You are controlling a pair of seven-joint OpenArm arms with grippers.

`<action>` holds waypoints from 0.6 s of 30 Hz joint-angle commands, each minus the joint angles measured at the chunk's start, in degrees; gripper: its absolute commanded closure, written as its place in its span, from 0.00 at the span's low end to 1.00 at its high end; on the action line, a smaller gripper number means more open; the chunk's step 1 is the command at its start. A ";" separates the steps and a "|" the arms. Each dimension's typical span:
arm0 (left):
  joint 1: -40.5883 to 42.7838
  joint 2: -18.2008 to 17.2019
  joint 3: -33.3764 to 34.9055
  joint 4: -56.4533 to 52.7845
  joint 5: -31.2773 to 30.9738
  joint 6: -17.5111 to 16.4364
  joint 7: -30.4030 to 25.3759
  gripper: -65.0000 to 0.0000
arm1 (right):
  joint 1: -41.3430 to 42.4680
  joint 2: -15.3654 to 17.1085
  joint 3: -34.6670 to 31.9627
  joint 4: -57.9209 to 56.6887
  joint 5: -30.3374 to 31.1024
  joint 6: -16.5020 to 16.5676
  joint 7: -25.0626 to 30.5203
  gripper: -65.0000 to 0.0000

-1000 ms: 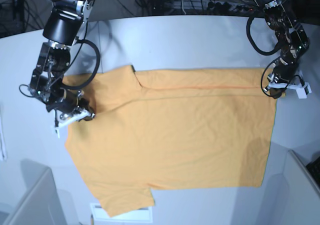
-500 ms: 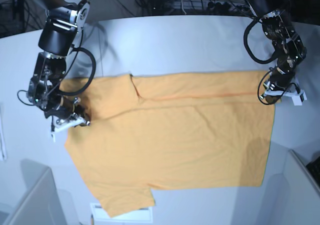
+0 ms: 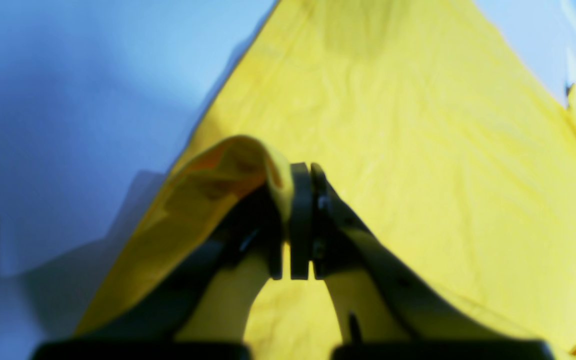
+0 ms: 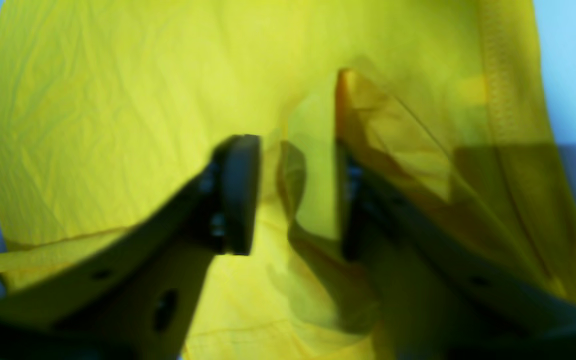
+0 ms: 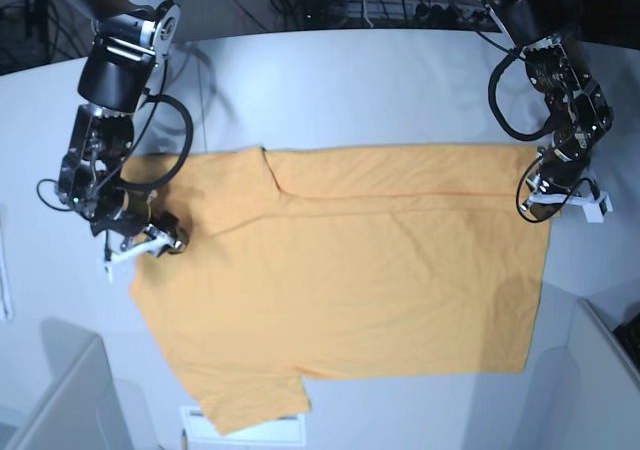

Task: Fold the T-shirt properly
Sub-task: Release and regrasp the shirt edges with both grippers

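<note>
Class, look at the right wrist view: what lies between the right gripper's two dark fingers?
A raised fold of the light-orange cotton T-shirt stands between the right gripper's fingers, which are spread apart and not clamped on it.

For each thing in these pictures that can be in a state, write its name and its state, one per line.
T-shirt: spread on the table, far edge folded over, corner lifted.
Left gripper: shut on the T-shirt's corner.
Right gripper: open, fabric between its fingers.

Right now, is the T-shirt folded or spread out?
Mostly spread: the T-shirt lies flat on the table, with only its far edge folded over in a strip.
</note>
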 commanded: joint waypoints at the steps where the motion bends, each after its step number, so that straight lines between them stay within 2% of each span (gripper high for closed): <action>1: -0.65 -1.16 -0.21 0.89 -0.50 -0.12 -1.26 1.00 | 1.33 0.48 0.09 1.42 0.85 0.18 0.95 0.60; 3: -0.74 -1.16 -0.30 1.15 -0.50 -0.12 -1.26 1.00 | 1.24 0.74 0.18 1.95 0.85 0.18 1.04 0.62; 6: -0.82 -1.25 -0.92 1.42 -0.76 -0.12 -1.26 0.74 | 0.89 0.66 0.62 4.67 0.85 -0.52 1.04 0.63; 11: -0.65 -2.12 -4.61 3.96 -1.02 -0.12 -1.44 0.39 | -3.51 0.30 0.71 15.66 1.11 -7.56 1.13 0.62; 14: -0.65 -2.12 -8.74 7.13 -1.11 -0.12 -1.26 0.31 | -6.67 -0.66 0.88 20.32 1.02 -9.14 3.42 0.62; 18: 2.96 -2.04 -10.15 14.16 -2.17 -0.38 -0.03 0.29 | -13.09 -1.98 3.52 25.33 1.38 -9.58 9.04 0.62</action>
